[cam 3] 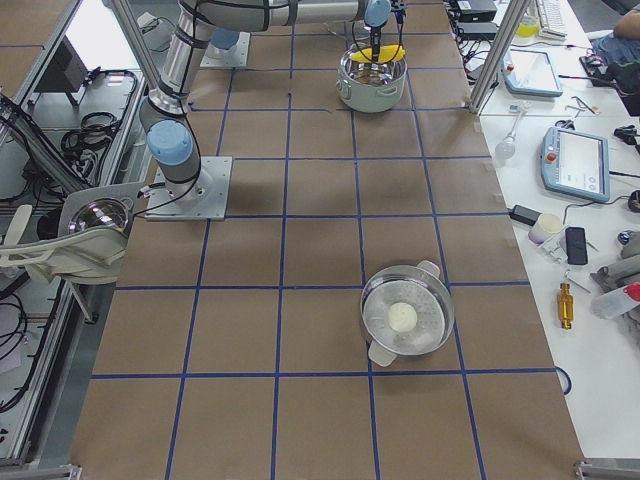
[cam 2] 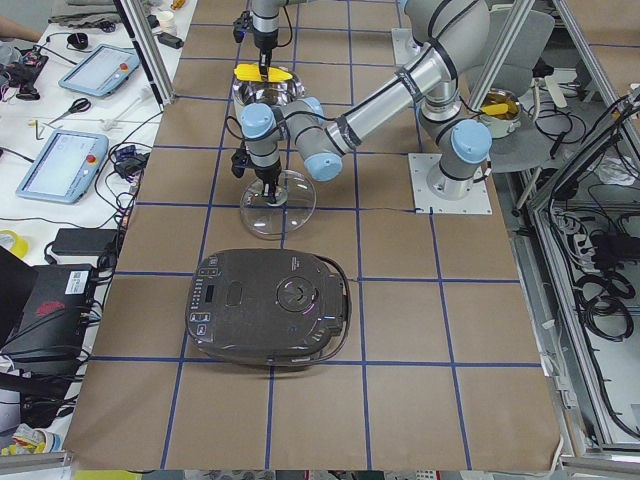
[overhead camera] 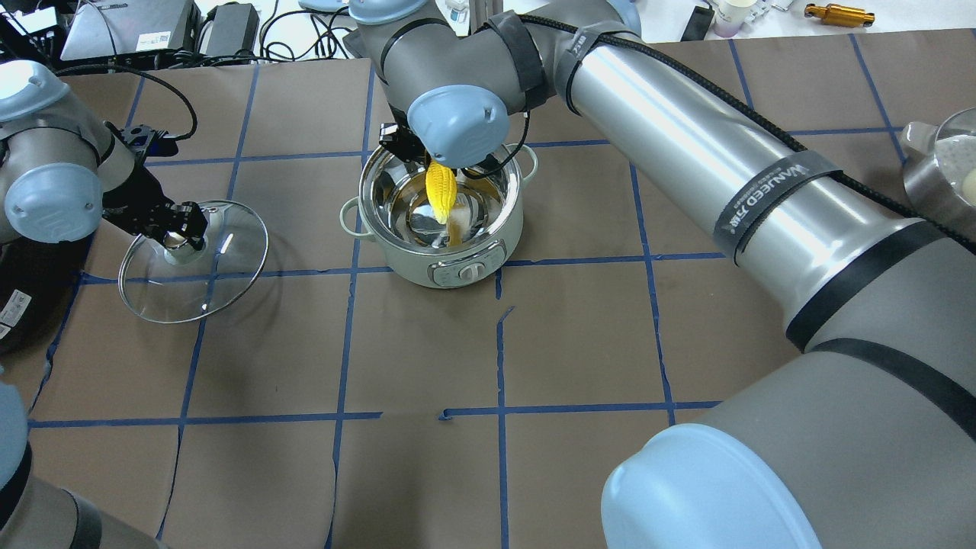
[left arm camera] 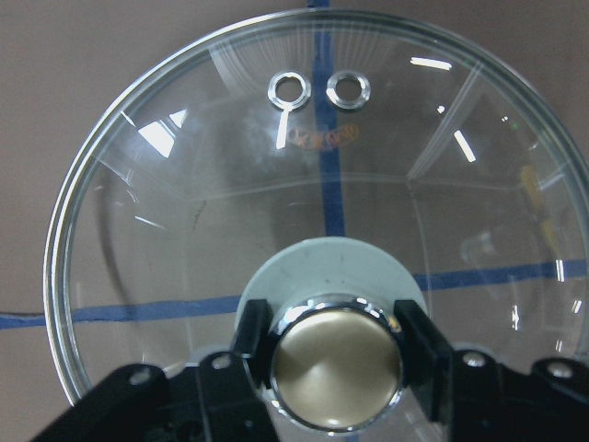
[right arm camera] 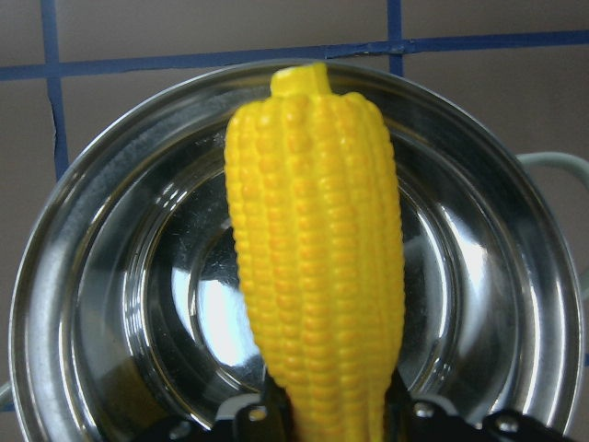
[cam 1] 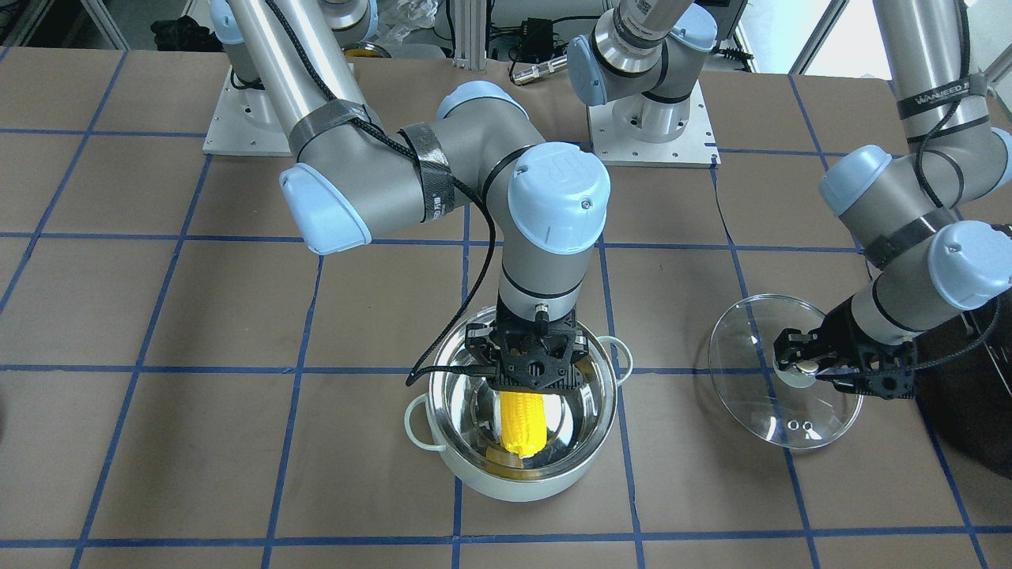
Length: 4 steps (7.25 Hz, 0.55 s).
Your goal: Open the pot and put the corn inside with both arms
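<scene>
The pale green pot [cam 1: 514, 484] stands open on the table, its steel inside bare; it also shows in the overhead view [overhead camera: 465, 267] and the right wrist view [right arm camera: 55, 276]. My right gripper [cam 1: 528, 381] is shut on the yellow corn [cam 1: 522, 423] and holds it over the pot's opening, tip pointing away from the wrist. The corn also shows from above [overhead camera: 441, 191] and in the right wrist view [right arm camera: 317, 258]. My left gripper [cam 1: 805, 362] is shut on the brass knob [left arm camera: 336, 368] of the glass lid [left arm camera: 276, 184]. It holds the lid [overhead camera: 221, 282] tilted, low over the table, to the pot's side.
A black appliance [cam 2: 270, 305] lies beyond the lid on my left side. A second steel pot [cam 3: 375, 300] with a white ball in it stands far off on my right. The arms' base plates [cam 1: 648, 130] sit at the table's robot side.
</scene>
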Available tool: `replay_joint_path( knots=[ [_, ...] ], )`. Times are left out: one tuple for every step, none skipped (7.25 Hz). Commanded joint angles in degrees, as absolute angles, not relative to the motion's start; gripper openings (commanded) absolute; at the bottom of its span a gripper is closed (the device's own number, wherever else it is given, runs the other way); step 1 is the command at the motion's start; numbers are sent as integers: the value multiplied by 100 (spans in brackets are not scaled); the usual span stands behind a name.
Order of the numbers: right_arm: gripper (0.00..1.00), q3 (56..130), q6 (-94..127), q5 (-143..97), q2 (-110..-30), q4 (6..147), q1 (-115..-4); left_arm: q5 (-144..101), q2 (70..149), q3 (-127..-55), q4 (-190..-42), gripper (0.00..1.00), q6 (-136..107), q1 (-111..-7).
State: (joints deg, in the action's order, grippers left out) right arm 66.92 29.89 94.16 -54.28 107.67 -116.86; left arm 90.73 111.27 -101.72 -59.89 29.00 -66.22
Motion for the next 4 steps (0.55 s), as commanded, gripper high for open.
replay_joint_path(
  knots=[
    [5,6943,2971,9431,-5362,10969,-11689,9062,11136,-10204,-5985,13,3049,-6618],
    [32,6943,2971,9439,-5344,10977,-11689,9062,11136,-10204,-5977,13,3050,-6618],
    [95,6935,2979,9431,-5361,10978,-11689,9070,11171,-10204,-5968,13,3050,-6618],
    [100,6935,3014,9405,-5370,10978,-11681,9079,11171,-10204,-5968,13,3050,-6609]
  ],
)
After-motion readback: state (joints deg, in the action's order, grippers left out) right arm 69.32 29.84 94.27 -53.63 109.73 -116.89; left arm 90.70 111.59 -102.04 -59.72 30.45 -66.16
